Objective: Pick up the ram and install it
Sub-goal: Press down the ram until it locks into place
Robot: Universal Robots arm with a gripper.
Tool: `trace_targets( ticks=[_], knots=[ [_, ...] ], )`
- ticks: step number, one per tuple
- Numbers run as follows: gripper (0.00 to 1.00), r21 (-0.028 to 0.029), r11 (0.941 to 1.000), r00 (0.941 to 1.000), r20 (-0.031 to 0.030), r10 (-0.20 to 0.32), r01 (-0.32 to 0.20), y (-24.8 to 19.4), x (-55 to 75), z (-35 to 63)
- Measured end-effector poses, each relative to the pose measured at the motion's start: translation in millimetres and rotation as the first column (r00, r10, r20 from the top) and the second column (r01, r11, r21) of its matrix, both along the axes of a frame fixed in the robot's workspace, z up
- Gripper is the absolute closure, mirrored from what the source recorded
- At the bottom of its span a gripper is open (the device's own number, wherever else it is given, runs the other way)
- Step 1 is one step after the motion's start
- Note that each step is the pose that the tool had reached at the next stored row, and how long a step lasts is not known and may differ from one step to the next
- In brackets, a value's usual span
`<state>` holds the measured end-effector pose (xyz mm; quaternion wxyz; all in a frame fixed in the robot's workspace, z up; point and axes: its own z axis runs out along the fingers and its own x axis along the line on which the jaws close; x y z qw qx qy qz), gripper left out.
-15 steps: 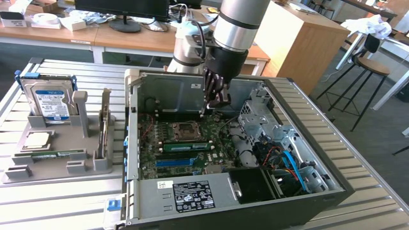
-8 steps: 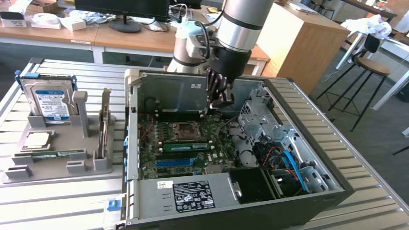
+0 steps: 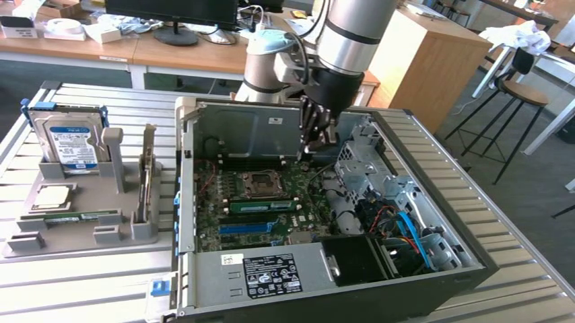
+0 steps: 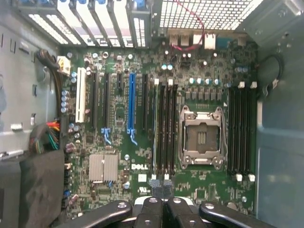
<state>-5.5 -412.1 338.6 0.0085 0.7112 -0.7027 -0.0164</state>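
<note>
Black metal claw (image 3: 314, 149), its fingers pressed together on nothing visible, hangs inside the open steel case (image 3: 242, 128) above the green motherboard (image 4: 118, 142). A thin green ram (image 3: 81, 217) stands on edge in the grey moulded tray (image 3: 63, 239), well apart.

gripper (image 4: 160, 189): jaws closed together | over motherboard (image 4: 199, 187) | processor socket (image 4: 202, 137) open, flanked by black memory slots (image 4: 166, 128)
</note>
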Motion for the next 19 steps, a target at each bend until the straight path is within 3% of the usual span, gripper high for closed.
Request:
trace_targets(
  ticks=[4, 11, 19],
  knots=[
    [0.9, 0.0, 1.0, 1.0, -0.0001, 0.0, 0.0, 0.0, 8.3, -0.4],
    [0.9, 0.0004, 1.0, 1.0, 0.0001, 0.0, 0.0, 0.1, 8.6, -0.9],
    [0.9, 0.0001, 1.0, 1.0, 0.0, 0.0, 0.0, 0.0, 8.6, -12.8]
  ],
)
